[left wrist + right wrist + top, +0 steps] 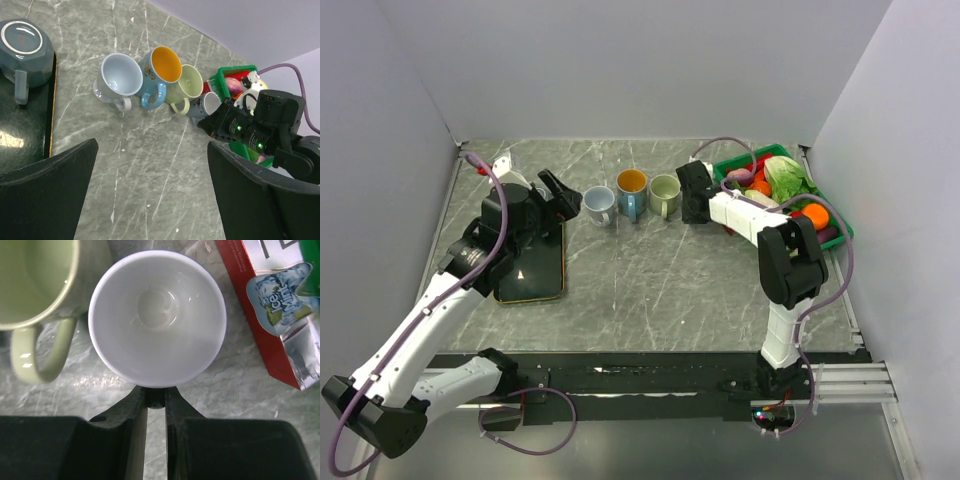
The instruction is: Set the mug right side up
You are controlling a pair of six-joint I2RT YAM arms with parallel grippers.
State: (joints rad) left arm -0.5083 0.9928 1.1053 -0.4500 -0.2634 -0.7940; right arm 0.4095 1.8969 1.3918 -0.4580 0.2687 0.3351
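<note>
Across the views, five mugs; only left wrist shows the inverted grey-blue ceramic mug (22,47). Left gripper (152,150) spread; right gripper (156,405) pinches the white ceramic mug (157,315).

Left claw (151,165) spread wide, arm stretched forward; right claw (156,396) pinched closed, pointing down at a slant.

Table (650,290): grey marble-look top w/ white veins, smooth, low sheen. White mug (157,315): glazed ceramic, glossy, soft glints inside. Green mug (35,285): same glossy glaze. Tray (540,270) at table's left edge: black, mirror-glossy, throws back light; material can't tell. Blue-grey mug (25,47) on tray: glossy glaze, faceted sides, paler ring on base. Carton (272,315): printed card, satin, w/ shiny foil-like silver end. Basket (772,151) at table's far right corner: green plastic, smooth. Left fingers (45,195): matt black plastic, fine grain. Left arm (415,335): white plastic shell, semi-gloss.
</note>
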